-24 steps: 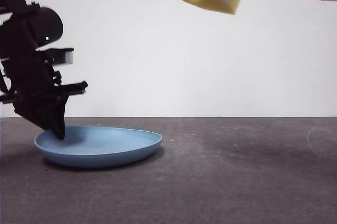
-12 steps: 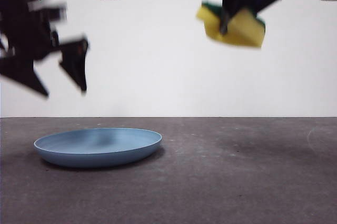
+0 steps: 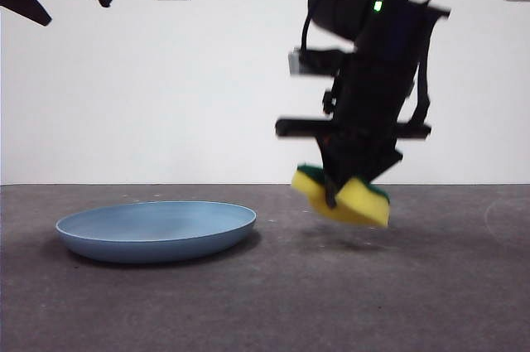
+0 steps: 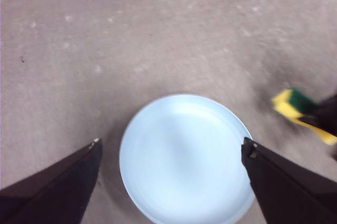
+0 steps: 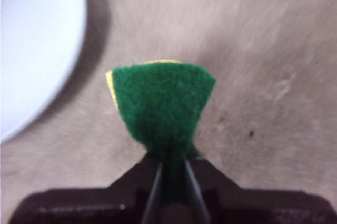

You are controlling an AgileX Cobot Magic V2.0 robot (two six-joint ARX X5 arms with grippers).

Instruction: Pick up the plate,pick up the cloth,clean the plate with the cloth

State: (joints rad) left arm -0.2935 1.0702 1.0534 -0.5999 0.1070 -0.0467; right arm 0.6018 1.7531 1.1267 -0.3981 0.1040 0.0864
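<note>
While the right gripper (image 3: 333, 196) hangs low over the grey table (image 3: 414, 286), its two black jaws are pinched tightly on the small yellow foam sponge with a dark green scouring layer (image 3: 341, 196), which serves as the cloth here. The sponge is just above the table, not touching it as far as I can judge, and it is clearly beside the wide, shallow, round light-blue plastic plate (image 3: 156, 230), not over it. In the right wrist view the green layer (image 5: 160, 103) faces the camera and the plate's rim (image 5: 31, 50) shows at one side, apart from the sponge.

The plate lies flat on the table, held by nothing. The left gripper (image 4: 171, 153) is high above it with its jaws spread wide and empty; the plate (image 4: 184, 161) appears between them from far up.

Several things could go wrong from here. The jaws seem to hold the sponge only by a narrow part, and the foam is squeezed and folded, so a sideways push against the table or the plate's raised rim could twist it out of the grip. If the sponge rubs the plate while nobody holds the plate, the light plastic will probably slide or tip. The plate's thin, low rim is also hard to pinch from above; a slightly wrong approach may only press it down or flip it.
</note>
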